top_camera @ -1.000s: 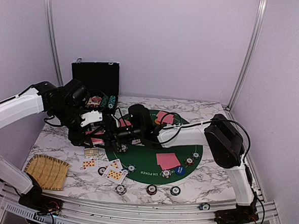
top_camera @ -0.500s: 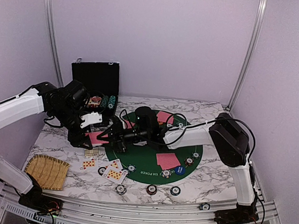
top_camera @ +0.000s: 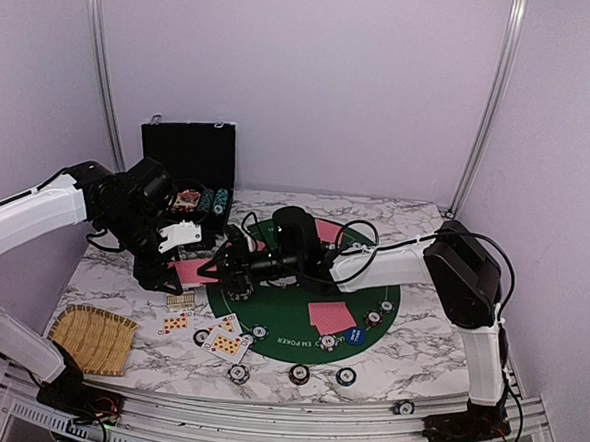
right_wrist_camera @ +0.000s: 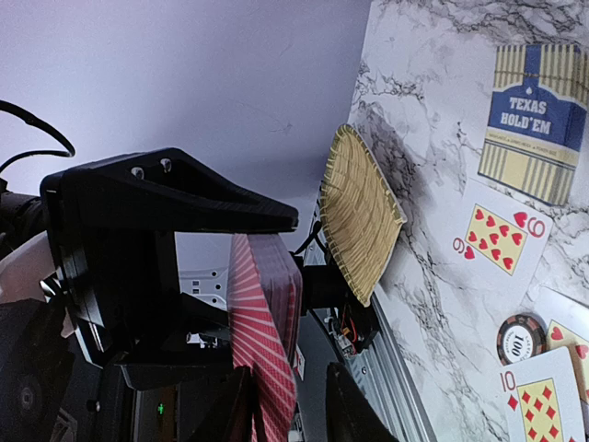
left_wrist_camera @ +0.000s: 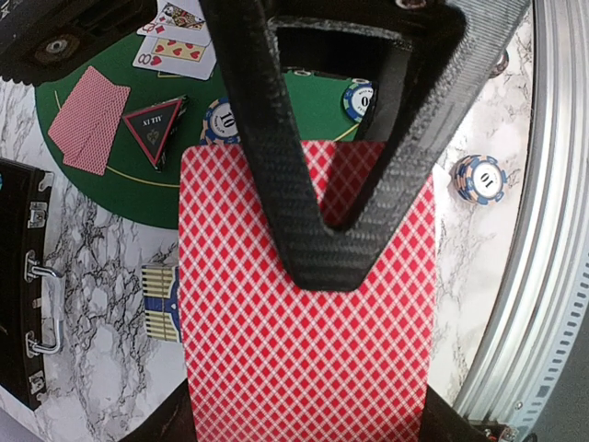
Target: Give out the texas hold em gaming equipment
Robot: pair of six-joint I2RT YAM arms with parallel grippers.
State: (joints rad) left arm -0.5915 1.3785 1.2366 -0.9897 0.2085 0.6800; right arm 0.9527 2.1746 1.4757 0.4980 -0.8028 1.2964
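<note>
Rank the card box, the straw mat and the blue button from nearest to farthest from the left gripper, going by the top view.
1. The card box, just on the near side of the left gripper.
2. The straw mat, toward the near left corner.
3. The blue button, off to the right on the green felt.

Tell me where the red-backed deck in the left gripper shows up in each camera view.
Top external: the deck sits left of centre, in the left gripper.
Left wrist: it fills the middle, under the black fingers.
Right wrist: bottom centre, seen edge-on.
Shared landmark: the Texas Hold'em box.
</note>
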